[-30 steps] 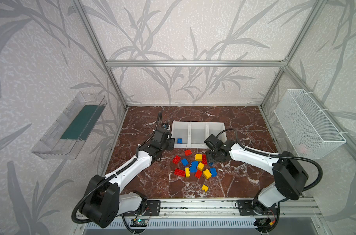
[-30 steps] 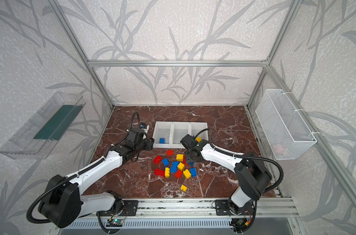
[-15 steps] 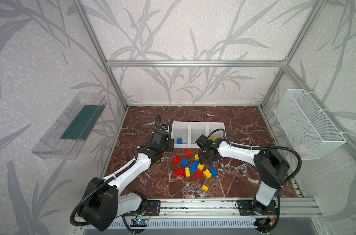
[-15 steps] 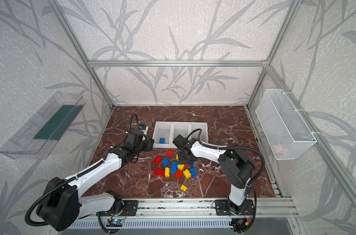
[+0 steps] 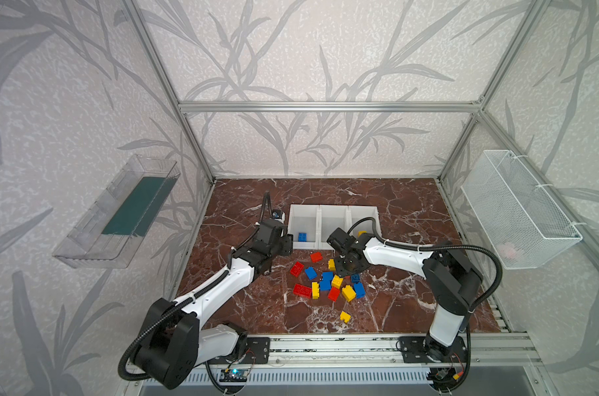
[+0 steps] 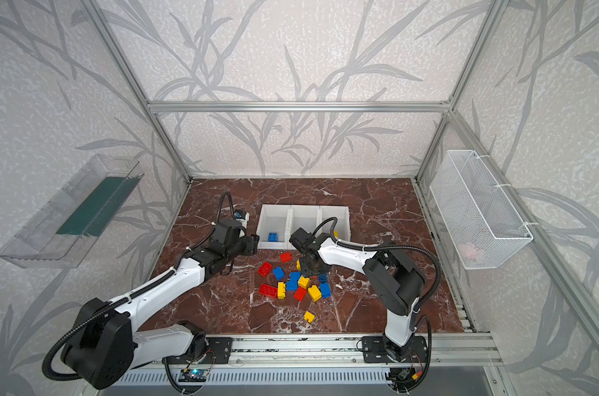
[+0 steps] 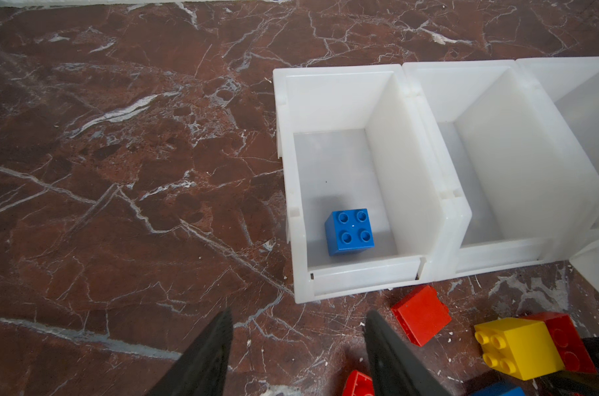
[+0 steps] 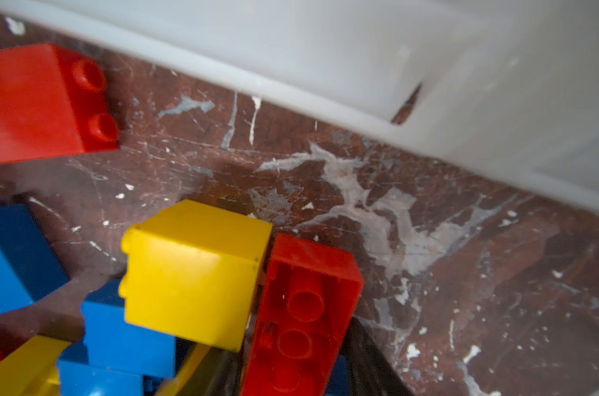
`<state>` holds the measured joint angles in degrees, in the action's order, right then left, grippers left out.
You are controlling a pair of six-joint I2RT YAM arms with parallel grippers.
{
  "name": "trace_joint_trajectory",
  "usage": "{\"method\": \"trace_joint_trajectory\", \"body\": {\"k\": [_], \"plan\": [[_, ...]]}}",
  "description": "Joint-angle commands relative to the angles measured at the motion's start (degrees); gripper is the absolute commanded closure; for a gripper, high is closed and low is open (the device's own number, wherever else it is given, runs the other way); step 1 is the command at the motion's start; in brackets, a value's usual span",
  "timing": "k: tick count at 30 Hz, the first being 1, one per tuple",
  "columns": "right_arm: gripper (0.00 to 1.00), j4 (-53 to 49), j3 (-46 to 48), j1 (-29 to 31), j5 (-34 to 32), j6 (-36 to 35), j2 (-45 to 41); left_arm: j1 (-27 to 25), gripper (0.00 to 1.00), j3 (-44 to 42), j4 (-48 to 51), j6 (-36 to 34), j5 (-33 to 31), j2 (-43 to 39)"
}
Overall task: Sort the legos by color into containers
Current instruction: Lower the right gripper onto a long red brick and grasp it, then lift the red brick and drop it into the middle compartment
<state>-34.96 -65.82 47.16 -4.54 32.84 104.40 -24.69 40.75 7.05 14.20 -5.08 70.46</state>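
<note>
The right claw [image 8: 291, 346] is closed on a red brick [image 8: 305, 305]: one dark finger [image 8: 363, 353] lies against each long side of it. Whether the brick is lifted off the counter [image 8: 462, 291] I cannot tell. The brick is oblong and shows its hollow underside to the wrist camera. Its long axis runs along the fingers, with one short end toward the low front of the bins [image 8: 325, 68]. A yellow brick [image 8: 195, 274] touches one of its long sides. In a top view the right claw [image 5: 347, 271] points down just in front of the bins, at the edge of the pile of legos [image 5: 329, 284] nearest to them.

The left claw [image 7: 298, 343] is open, with nothing between its fingers. It is above bare counter, just in front of the end bin on its own side. In that bin a blue brick [image 7: 349, 231] stands with studs up, near the low front.
</note>
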Motion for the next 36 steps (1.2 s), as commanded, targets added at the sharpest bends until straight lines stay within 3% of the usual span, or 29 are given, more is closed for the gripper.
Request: {"method": "trace_joint_trajectory", "body": {"k": [1, 12, 20, 26, 32, 36], "plan": [[0.59, -2.3, -0.7, 0.3, -1.5, 0.7, 0.8, 0.2, 0.36, -0.9, -0.4, 0.7, -1.2, -1.3], [0.69, -3.2, 0.2, 0.3, -2.9, 0.1, -3.8, 0.2, 0.36, -0.9, 0.2, 1.0, -1.2, -1.8], [0.69, -5.8, -7.4, -0.5, -5.1, -5.1, -7.8, 0.2, 0.36, -1.9, 0.2, 1.5, -1.4, -2.8], [0.69, -3.1, -17.5, -2.6, -5.9, -9.9, -0.9, 0.2, 0.36, -2.3, 0.2, 2.5, -0.1, -2.8], [0.69, -6.7, -28.0, -5.6, -4.9, -11.3, 8.4, 0.2, 0.36, -2.8, 0.7, 3.9, 1.5, -3.4], [0.68, -6.0, -29.6, -5.8, -4.4, -11.6, 10.4, 0.0, 0.36, -3.7, 1.0, 4.5, 1.6, -3.8]]}}
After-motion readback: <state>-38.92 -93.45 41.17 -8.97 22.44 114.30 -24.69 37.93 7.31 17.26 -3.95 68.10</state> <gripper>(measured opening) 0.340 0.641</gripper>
